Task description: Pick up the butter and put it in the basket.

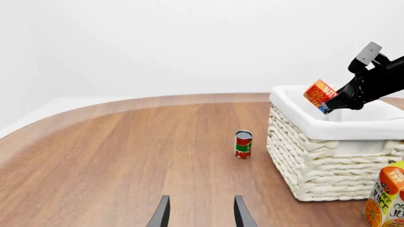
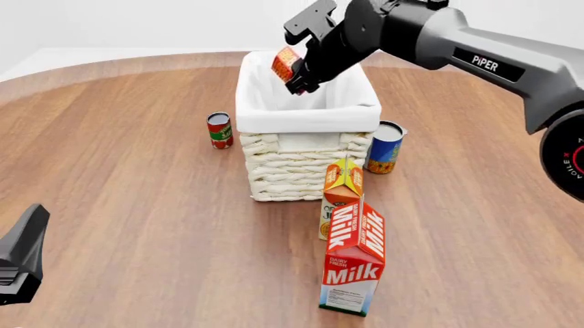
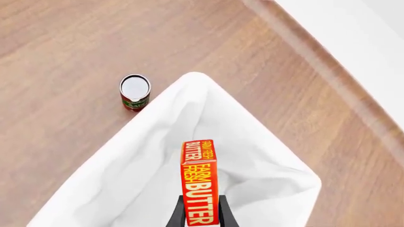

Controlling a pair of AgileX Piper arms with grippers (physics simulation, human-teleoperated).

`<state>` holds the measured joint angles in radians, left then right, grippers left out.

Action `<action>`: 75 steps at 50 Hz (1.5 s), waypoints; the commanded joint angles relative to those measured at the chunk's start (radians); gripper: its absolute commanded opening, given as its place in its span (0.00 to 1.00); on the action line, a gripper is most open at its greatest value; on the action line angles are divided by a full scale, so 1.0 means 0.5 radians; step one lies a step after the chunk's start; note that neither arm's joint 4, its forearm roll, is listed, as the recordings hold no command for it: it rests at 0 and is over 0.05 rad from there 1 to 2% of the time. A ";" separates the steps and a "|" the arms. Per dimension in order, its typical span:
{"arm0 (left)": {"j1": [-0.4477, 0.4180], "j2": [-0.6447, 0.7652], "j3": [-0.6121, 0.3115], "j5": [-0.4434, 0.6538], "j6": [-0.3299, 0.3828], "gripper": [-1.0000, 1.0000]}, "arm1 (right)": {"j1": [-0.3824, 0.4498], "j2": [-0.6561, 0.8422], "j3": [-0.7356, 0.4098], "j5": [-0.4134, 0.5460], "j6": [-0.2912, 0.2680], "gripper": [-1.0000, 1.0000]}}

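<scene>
Gripping the butter [image 2: 286, 63], the right gripper [image 2: 299, 76] hung over the basket [image 2: 306, 109] at upper centre of the front frame, jaws clamped on the box. Left gripper [image 1: 200, 213]: jaws parted, holding nothing, at the left-wrist frame's bottom edge.

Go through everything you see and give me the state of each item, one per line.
Small red-orange butter box: held above the basket by the right gripper.
White wicker basket: upright, nothing visible inside.
Left gripper: open, holding nothing.
Red tomato can: upright.
Blue can: upright.
Orange juice carton: upright.
Milk carton: upright.
</scene>
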<state>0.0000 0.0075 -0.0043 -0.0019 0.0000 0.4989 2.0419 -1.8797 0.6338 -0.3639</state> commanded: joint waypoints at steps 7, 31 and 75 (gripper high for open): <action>0.000 0.000 0.000 0.000 0.000 1.00 | -0.039 0.029 -0.033 -0.034 0.005 0.00; 0.000 0.000 0.000 0.000 0.000 1.00 | -0.043 0.030 -0.036 -0.060 -0.053 1.00; 0.000 0.000 0.000 0.000 0.000 1.00 | -0.036 -0.382 0.327 -0.311 0.140 1.00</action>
<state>0.0000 0.0075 -0.0043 -0.0019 0.0000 0.4873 1.9436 -1.7745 0.5232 -0.3432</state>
